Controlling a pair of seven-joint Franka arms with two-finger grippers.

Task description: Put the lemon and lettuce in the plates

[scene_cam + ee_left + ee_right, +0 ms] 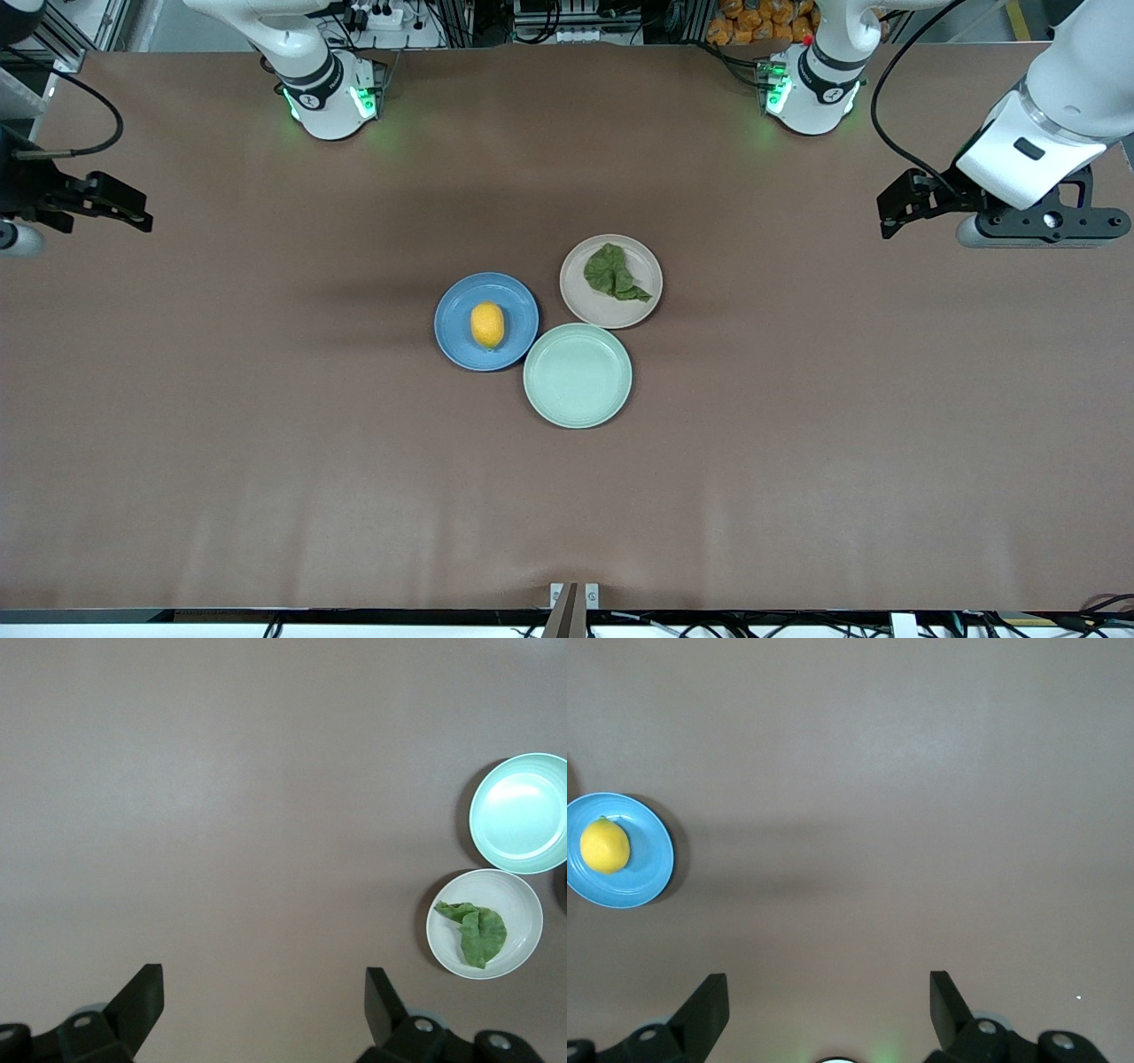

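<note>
The lemon [487, 324] lies in the blue plate [456, 347] at mid-table; both also show in the right wrist view, lemon [605, 846] in plate [651, 877]. The lettuce [613, 272] lies in the beige-pink plate [586, 301]; the left wrist view shows the leaf [478, 934] in that plate [523, 904]. My left gripper [897, 211] is open and empty, held over bare table at the left arm's end; it also shows in the left wrist view [264, 997]. My right gripper [120, 208] is open and empty over the right arm's end; it also shows in the right wrist view [829, 1001].
A mint-green plate [578, 376] sits empty, touching both other plates, nearer the front camera; it also shows in the left wrist view [520, 812]. The two arm bases [330, 97] [808, 89] stand along the table's back edge.
</note>
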